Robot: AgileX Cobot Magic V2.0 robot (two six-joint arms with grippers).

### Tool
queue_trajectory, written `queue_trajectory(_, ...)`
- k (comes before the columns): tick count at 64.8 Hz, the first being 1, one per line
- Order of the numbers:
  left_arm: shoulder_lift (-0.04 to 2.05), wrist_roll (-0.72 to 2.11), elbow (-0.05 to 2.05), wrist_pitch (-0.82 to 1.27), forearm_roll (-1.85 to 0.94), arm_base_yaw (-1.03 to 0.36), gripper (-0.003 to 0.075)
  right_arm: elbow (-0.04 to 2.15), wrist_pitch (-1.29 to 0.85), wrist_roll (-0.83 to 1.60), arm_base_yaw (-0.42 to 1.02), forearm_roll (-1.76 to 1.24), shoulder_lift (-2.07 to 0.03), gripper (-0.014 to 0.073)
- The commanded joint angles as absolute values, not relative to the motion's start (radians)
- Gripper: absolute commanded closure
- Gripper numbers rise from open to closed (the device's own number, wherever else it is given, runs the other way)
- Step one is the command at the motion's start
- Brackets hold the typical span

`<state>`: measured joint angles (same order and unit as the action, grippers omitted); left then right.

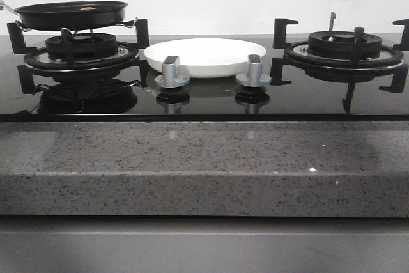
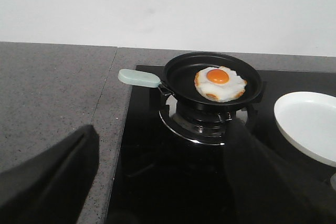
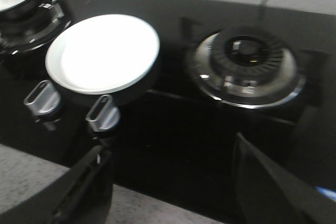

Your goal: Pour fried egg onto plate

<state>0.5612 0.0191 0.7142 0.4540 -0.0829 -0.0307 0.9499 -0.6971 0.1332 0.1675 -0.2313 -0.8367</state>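
The fried egg (image 2: 220,83), white with an orange yolk, lies flat in a small black frying pan (image 2: 181,74) seated on the left burner (image 1: 81,48) of a glossy black hob (image 1: 204,103). The pan's pale green handle (image 2: 138,78) points out over the grey speckled counter (image 2: 52,87) beside the hob. The plate (image 1: 206,56), white and bare, sits on the glass between the two burners, just behind a pair of silver control knobs (image 1: 172,72), near the pan but apart from it. The right burner (image 1: 344,46) carries nothing. In the left wrist view, the left gripper (image 2: 163,182) hangs short of the pan with its dark fingers (image 2: 52,177) spread wide, holding nothing. In the right wrist view, somewhat blurred, the right gripper (image 3: 170,192) likewise has its fingers (image 3: 86,192) parted and empty, over the front edge of the hob, between the plate and the right burner. Neither arm appears in the front view
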Motion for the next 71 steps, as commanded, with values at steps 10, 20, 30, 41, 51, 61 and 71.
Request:
queue_trajectory(10, 0.571, 0.011, 0.748, 0.369, -0.085, -0.035, 0.0218, 1.140, -0.689, 0.151, 0.268, -0.251, -1.064, 0.0108)
queue_trajectory(20, 0.571, 0.011, 0.748, 0.369, -0.085, -0.035, 0.0218, 1.276, -0.786, 0.151, 0.276, -0.251, -1.223, 0.0207)
queue_trajectory(30, 0.571, 0.011, 0.748, 0.369, -0.085, -0.035, 0.0218, 1.421, -0.876, 0.151, 0.276, -0.251, -1.381, 0.0223)
queue_trajectory(41, 0.571, 0.011, 0.748, 0.369, -0.085, -0.035, 0.0218, 1.578, -0.956, 0.151, 0.275, -0.251, -1.538, 0.0223)
queue_trajectory(51, 0.571, 0.011, 0.748, 0.369, -0.085, -0.035, 0.0218, 1.724, -1.031, 0.144, 0.274, -0.251, -1.670, 0.0223)
queue_trajectory(61, 0.571, 0.011, 0.748, 0.369, -0.085, -0.035, 0.0218, 1.860, -1.108, 0.132, 0.274, -0.246, -1.794, 0.0223)
queue_trajectory(71, 0.571, 0.011, 0.748, 0.369, -0.085, -0.035, 0.0218, 2.001, -1.182, 0.127, 0.272, -0.230, -1.912, 0.0223)
